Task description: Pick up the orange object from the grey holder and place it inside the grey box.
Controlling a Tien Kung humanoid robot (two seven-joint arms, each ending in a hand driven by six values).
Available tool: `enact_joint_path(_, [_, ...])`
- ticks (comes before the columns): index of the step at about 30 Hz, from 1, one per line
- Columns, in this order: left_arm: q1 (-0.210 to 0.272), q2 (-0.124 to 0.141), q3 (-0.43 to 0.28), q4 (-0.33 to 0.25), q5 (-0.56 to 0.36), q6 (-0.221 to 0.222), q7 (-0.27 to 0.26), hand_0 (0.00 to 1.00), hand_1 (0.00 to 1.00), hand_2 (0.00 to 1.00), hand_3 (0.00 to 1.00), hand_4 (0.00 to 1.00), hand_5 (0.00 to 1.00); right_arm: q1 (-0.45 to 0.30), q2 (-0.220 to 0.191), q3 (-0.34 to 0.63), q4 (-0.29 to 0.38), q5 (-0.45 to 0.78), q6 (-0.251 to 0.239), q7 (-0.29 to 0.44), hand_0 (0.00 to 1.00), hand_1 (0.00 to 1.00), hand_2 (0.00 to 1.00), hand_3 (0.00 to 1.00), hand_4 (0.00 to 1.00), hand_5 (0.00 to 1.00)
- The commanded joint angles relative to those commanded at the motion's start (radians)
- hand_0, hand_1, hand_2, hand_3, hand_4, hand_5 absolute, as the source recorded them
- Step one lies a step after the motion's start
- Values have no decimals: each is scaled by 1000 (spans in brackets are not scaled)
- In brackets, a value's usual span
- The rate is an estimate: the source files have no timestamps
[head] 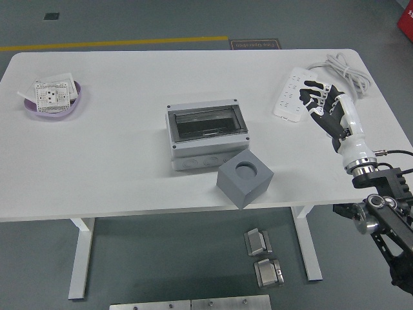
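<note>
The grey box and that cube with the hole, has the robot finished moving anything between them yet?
Nothing looks done. The grey holder shows an empty round hole on top, and no orange object is visible anywhere. The grey box has its clear lid closed, with nothing orange showing through it. The right hand hovers over the white power strip, fingers relaxed, holding nothing. Finding, lifting and placing the object all remain.

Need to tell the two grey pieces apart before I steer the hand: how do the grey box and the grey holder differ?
The grey box is wide, light grey and rectangular, with a dark clear lid; the grey holder is a smaller, darker cube with a round hole on top. The box sits square to the table; the holder is turned corner-first near the front edge. Both are grey, and no orange object shows in either.
</note>
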Motion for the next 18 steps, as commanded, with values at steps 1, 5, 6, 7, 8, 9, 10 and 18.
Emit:
enact_joint_path(1, [1, 0, 1, 0, -2, 0, 0, 704, 687, 523, 754, 758, 323, 0, 1, 1, 2, -19, -5, -5, 692, 657, 694, 708, 774, 413])
enact_joint_path(5, [4, 2, 7, 3, -10, 0, 0, 704, 687, 523, 754, 758, 323, -1, 3, 1, 7, -107, -21, -27, 692, 657, 694, 708, 774, 413])
enact_joint_path(6, [4, 2, 7, 3, -11, 1, 0, 704, 687, 523, 754, 758, 323, 0, 5, 0, 7, -129, -23, -32, 692, 657, 694, 708, 774, 413])
enact_joint_path(7, [5, 2, 7, 3, -12, 1, 0, 704, 686, 523, 753, 758, 323, 1, 6, -1, 6, -148, -25, -37, 692, 660, 697, 712, 777, 399])
enact_joint_path(8, [6, 2, 7, 3, -13, 1, 0, 704, 686, 523, 753, 758, 323, 3, 7, -3, 6, -170, -27, -42, 692, 660, 697, 712, 777, 399])
enact_joint_path(9, [7, 2, 9, 3, -14, 1, 0, 704, 686, 523, 753, 758, 323, 5, 8, -5, 6, -194, -30, -48, 692, 660, 697, 712, 777, 399])
enact_joint_path(10, [7, 2, 10, 4, -16, 1, 0, 704, 686, 523, 753, 758, 323, 6, 9, -6, 6, -212, -31, -52, 692, 660, 697, 712, 777, 399])
enact_joint_path(18, [10, -1, 52, 17, -60, 1, 0, 704, 686, 523, 753, 758, 323, 14, 12, -15, 1, -223, -28, -55, 696, 661, 703, 724, 779, 389])
